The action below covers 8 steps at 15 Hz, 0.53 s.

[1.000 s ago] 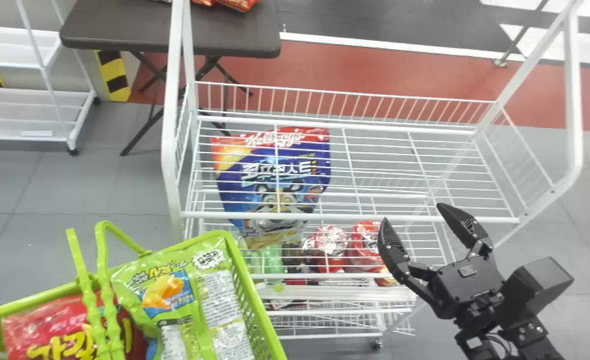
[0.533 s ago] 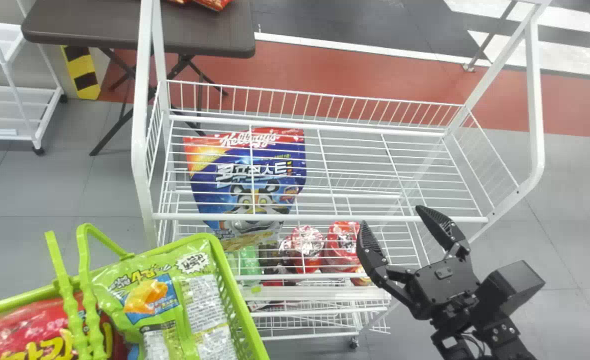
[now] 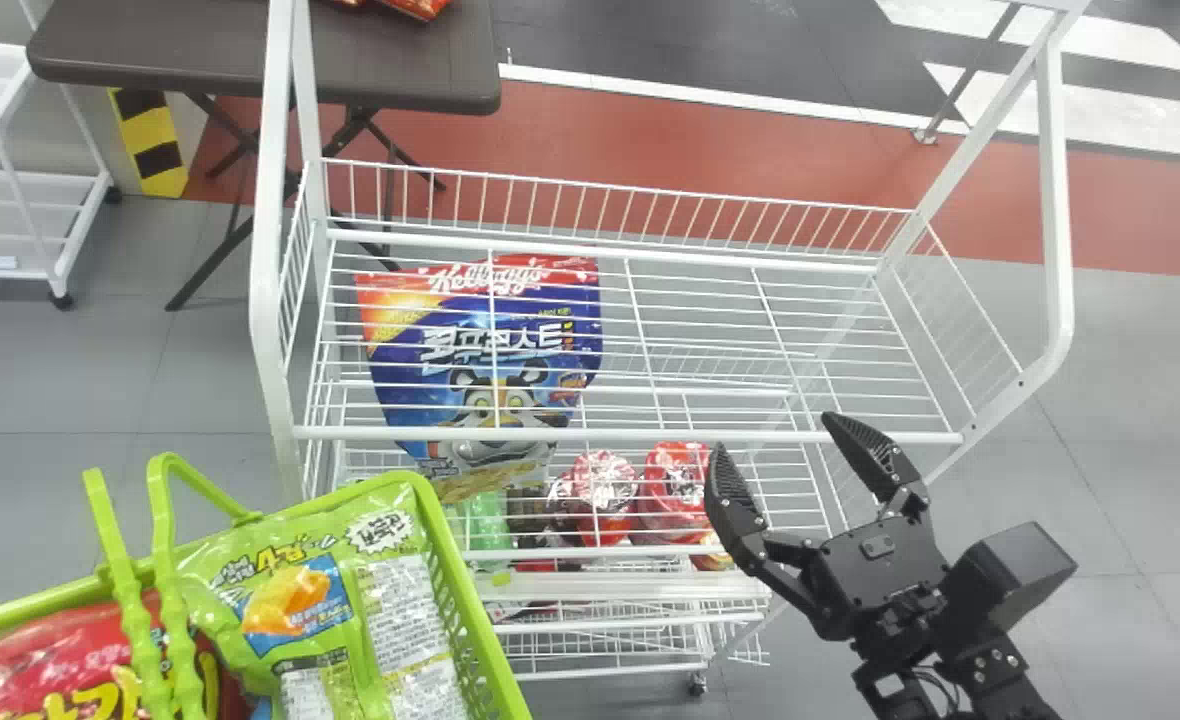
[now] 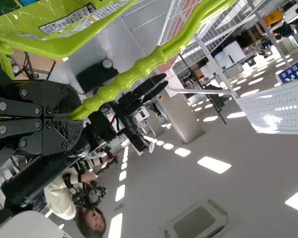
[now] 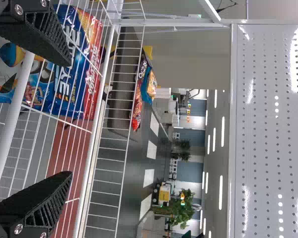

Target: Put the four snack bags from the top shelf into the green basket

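Snack bags sit in the basket; right gripper spread.

Green basket, perforated plastic, handles raised, sits at head view's lower left. Inside, right side: glossy green snack bag lies slanted, orange-and-blue picture up — looks plump. Red snack bag, yellow lettering, lies left of it — handles cross over.

From here I see the right arm slanting in from the near right, its gripper aimed toward the far left, both black fingers spread wide. The left gripper holds its two fingers clamped close together.
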### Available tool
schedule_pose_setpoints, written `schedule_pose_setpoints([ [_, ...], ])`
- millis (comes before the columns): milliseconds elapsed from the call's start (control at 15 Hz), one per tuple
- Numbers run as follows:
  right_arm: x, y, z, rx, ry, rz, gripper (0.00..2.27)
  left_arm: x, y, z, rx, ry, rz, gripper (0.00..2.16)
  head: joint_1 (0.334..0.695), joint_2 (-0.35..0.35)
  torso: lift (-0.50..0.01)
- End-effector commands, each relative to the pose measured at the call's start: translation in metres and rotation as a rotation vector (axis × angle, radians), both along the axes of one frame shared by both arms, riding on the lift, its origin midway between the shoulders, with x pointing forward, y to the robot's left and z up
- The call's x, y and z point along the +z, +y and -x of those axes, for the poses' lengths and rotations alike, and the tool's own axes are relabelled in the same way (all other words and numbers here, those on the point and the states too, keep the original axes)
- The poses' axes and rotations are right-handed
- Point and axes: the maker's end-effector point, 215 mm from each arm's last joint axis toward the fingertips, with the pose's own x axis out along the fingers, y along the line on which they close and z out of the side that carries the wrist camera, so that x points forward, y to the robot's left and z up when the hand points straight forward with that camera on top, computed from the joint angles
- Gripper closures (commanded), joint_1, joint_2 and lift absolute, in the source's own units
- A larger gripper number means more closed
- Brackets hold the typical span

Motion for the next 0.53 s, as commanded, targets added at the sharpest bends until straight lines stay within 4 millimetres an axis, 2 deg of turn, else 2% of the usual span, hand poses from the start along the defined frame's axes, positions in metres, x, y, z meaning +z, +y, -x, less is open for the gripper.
schedule_pose_setpoints([
  [0, -0.0007, 0.0013, 0.0029, -0.004, -0.001, -0.009, 0.02, 0.0017, -0.0003, 0.0050, -0.009, 0.002, 0.005, 2.15, 0.695, -0.254, -0.006],
  [467, 0.0015, 0.0068, 0.0108, 0.006, -0.013, -0.012, 0.03, 0.0000, 0.0013, 0.0097, -0.006, 0.013, 0.000, 2.15, 0.695, -0.252, -0.006],
])
